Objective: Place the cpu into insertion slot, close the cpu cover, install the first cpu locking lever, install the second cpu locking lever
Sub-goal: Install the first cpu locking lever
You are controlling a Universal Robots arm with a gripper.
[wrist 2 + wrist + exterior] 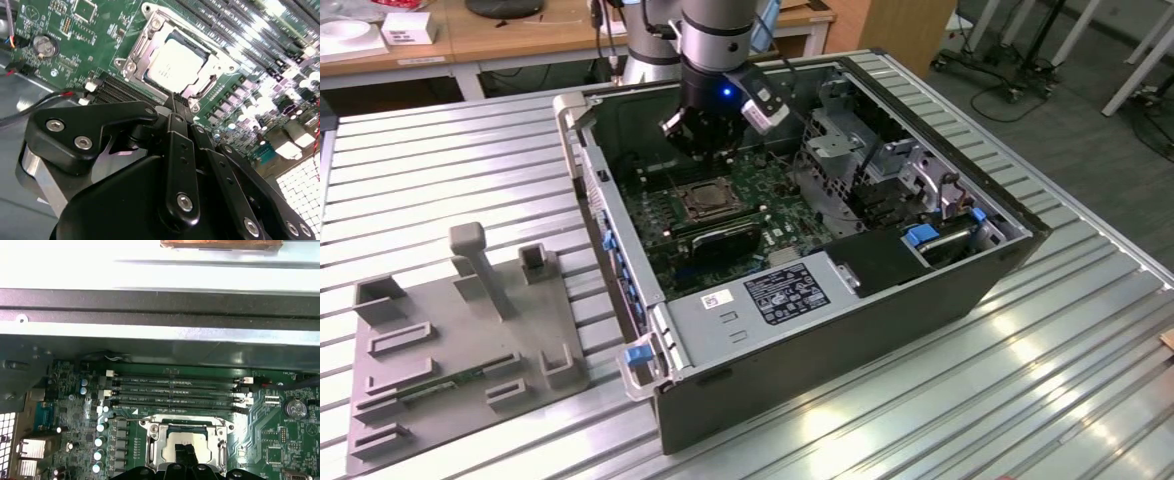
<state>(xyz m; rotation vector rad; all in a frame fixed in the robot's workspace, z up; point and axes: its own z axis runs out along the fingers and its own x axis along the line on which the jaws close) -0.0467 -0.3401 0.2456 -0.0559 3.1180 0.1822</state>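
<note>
The pale cpu (172, 60) lies in the insertion slot (707, 200) on the green motherboard (767, 215) inside the open computer case. The silver cpu cover (142, 52) lies flat around it, with the chip showing through its window. In the first wrist view the cpu (172, 440) and the cpu cover (154, 442) sit just beyond my fingertips. My gripper (707, 140) hangs over the board just behind the slot, shut with nothing between its fingers. Its black fingers (177, 130) run together to a tip at the socket's edge.
Long black memory slots (172, 390) run beside the socket, close to the case wall (160, 315). A metal drive cage (854, 150) and cables stand on the exterior view's right. A grey fixture plate (454, 340) with upright holders lies on the ribbed table outside the case.
</note>
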